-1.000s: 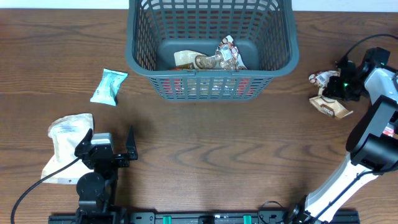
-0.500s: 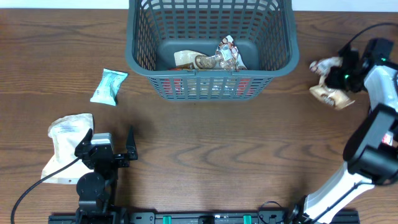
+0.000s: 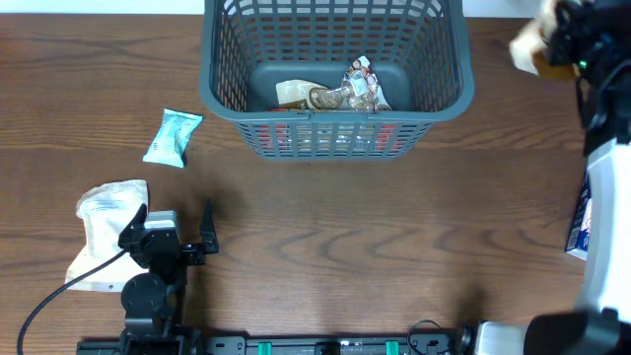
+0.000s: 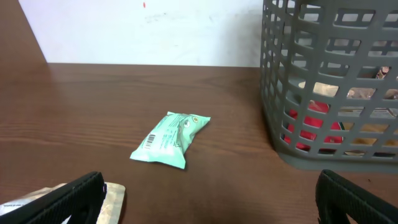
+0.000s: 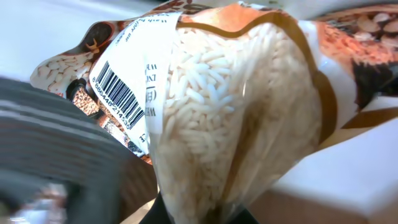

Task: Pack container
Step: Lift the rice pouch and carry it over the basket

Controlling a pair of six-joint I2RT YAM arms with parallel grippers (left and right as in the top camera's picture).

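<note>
1. The right gripper is clamping shut on a rice packet and holding it in the air, off the right end of the basket and clear of the counter.
2. The basket is sitting at the far middle of the counter. A few snack packets are lying on its bottom, toward the middle and right.
3. The step in hand is probably carrying the rice packet leftward to the basket. The walls are tall and the rim is thick, so the packet should be travelling well above the rim the whole way.
4. The packet is bulging with loose grain and looks floppy, so it could swing or snag a slot. A smooth, level move suits it better than a quick one.
5. The jaws should be parting only when the whole packet is over the opening. The bare left part of the bottom looks like the best spot.
6. The left gripper is resting at the near left with its jaws wide apart, gripping nothing, just beside a white pouch.
7. A teal packet is lying on the counter left of the basket. Those 2 items look like the next to pack, and the left arm is sitting well apart from the right arm's likely path.
</note>
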